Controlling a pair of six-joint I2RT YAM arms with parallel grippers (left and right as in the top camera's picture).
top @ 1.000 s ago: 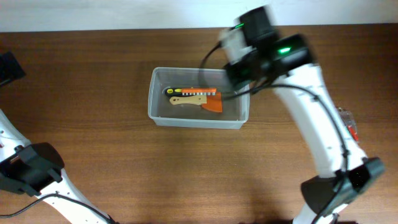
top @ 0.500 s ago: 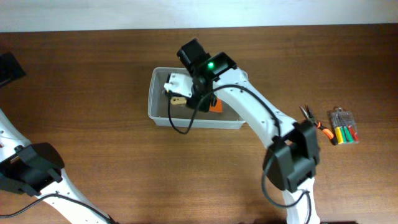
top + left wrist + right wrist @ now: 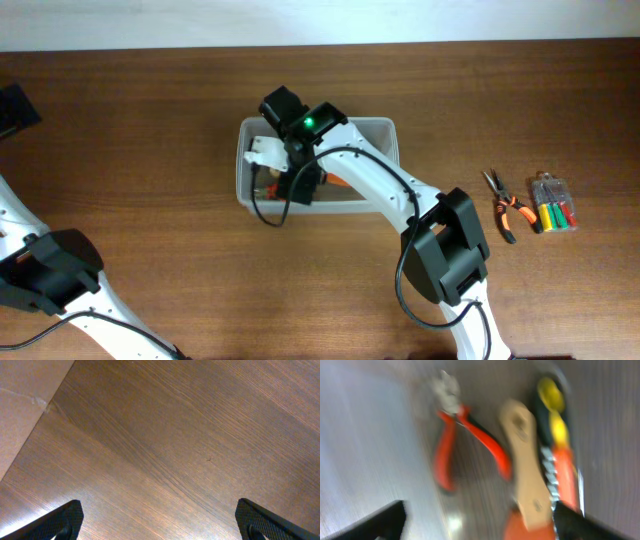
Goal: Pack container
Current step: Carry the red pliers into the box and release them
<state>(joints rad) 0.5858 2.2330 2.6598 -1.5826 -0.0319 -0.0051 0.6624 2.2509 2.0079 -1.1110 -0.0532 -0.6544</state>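
The container (image 3: 388, 150), a clear rectangular tub, stands at mid-table, and my right arm (image 3: 352, 172) reaches over its left half. In the right wrist view, my right gripper (image 3: 482, 527) hangs open just above the tub's floor (image 3: 375, 435), with nothing between its fingers. Below it lie red-handled pliers (image 3: 451, 447), a wooden-handled scraper with an orange blade (image 3: 525, 470) and a yellow, black and orange tool (image 3: 559, 455). That view is blurred. My left gripper (image 3: 160, 522) is open over bare wood, far from the tub.
Orange-handled pliers (image 3: 503, 212) and a small clear case of coloured bits (image 3: 553, 203) lie on the table to the right of the tub. The left arm's base (image 3: 50, 275) sits at the lower left. A pale surface (image 3: 25, 405) borders the table beyond the left gripper.
My right arm has swung left from the tub's right end to its left half, uncovering the pliers and case on the right. The left arm has not moved.
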